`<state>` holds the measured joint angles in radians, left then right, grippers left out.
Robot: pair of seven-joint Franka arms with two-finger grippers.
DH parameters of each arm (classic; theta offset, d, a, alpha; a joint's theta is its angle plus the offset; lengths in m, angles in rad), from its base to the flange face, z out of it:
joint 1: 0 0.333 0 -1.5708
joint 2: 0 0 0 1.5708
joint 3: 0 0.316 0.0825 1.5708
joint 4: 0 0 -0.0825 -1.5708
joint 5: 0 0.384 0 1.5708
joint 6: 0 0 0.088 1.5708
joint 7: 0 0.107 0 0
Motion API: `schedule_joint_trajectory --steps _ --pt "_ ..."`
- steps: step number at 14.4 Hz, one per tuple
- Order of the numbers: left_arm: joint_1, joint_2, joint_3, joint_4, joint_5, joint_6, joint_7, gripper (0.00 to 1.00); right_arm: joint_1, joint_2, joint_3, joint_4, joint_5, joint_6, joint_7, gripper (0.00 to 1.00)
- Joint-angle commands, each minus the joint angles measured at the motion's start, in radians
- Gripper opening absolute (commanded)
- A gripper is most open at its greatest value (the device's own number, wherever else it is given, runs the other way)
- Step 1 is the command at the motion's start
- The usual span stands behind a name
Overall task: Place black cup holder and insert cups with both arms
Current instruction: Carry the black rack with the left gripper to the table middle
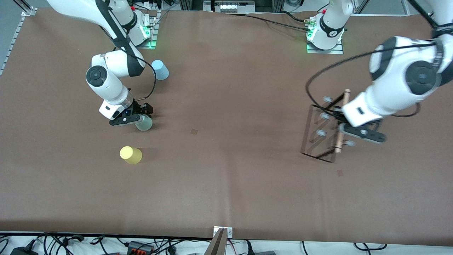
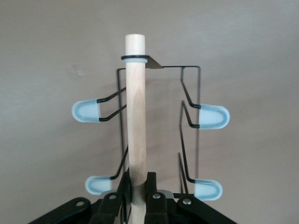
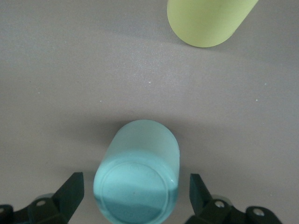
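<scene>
1. Left gripper (image 2: 140, 205): fingers (image 2: 150, 184) clamped tight on the wooden rod (image 2: 136, 116) of the black cup holder (image 1: 324, 129), gripped near the middle so that the pegs (image 2: 86, 111) stay free to either side; probably held by the rod because the thin wire gives no firm purchase.

2. Holder itself: upright at the left arm's end of the table, wire base either resting on the brown table (image 1: 226, 177) or held above it; cannot tell which; rod running along the top, pale-tipped pegs jutting out in pairs; no cup on any peg yet.

3. Right gripper (image 3: 135, 196): fingers (image 3: 70, 189) spread wide, one on each side of the pale green cup (image 3: 138, 182), not touching its walls; straddling it upside down, base uppermost, likely to close across the narrower end for a sure hold.

4. Pale green cup: standing mouth-down on the table at the right arm's end, directly under the right gripper; not yet lifted.

5. Yellow cup (image 1: 131, 155): also mouth-down, nearer the front camera than the green one, apart from it; untouched.

6. Light blue cup (image 1: 160, 69): farther from the front camera than the green one, close to the right arm's base; untouched.

7. Judgement: holder placement in hand, first cup pick about to start; all three insertions outstanding.
</scene>
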<state>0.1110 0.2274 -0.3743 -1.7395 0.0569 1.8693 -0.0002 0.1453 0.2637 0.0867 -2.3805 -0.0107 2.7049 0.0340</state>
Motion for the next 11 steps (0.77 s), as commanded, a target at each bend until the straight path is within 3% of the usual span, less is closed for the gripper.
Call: schedule_joint_trajectory --steps 1,2,3,5,6,9,11 --pt "-0.075 0.03 -0.041 0.034 0.003 -0.018 -0.189 0.02 -0.003 -0.009 0.001 -0.011 0.014 0.019 -0.009 1.0" --pt "-0.117 0.047 -0.041 0.047 0.003 -0.018 -0.254 0.02 -0.003 -0.009 0.001 -0.013 0.012 0.019 -0.009 0.94" --pt "-0.155 0.073 -0.041 0.067 0.003 -0.016 -0.305 0.02 -0.003 -0.009 0.001 -0.011 0.014 0.019 -0.009 0.79" --pt "-0.224 0.13 -0.041 0.119 0.003 -0.016 -0.371 0.02 -0.003 -0.009 0.001 -0.008 0.012 0.016 -0.005 0.37" --pt "-0.253 0.157 -0.041 0.145 0.003 -0.016 -0.4 0.01 -0.003 -0.012 0.001 -0.005 0.014 0.015 -0.008 0.23" --pt "-0.313 0.239 -0.041 0.211 0.003 -0.006 -0.513 0.01 -0.003 -0.05 -0.001 0.006 0.011 -0.003 -0.026 0.02" --pt "-0.362 0.279 -0.041 0.235 0.001 0.037 -0.576 0.01 -0.001 -0.087 -0.001 0.006 0.006 -0.036 -0.026 0.0"
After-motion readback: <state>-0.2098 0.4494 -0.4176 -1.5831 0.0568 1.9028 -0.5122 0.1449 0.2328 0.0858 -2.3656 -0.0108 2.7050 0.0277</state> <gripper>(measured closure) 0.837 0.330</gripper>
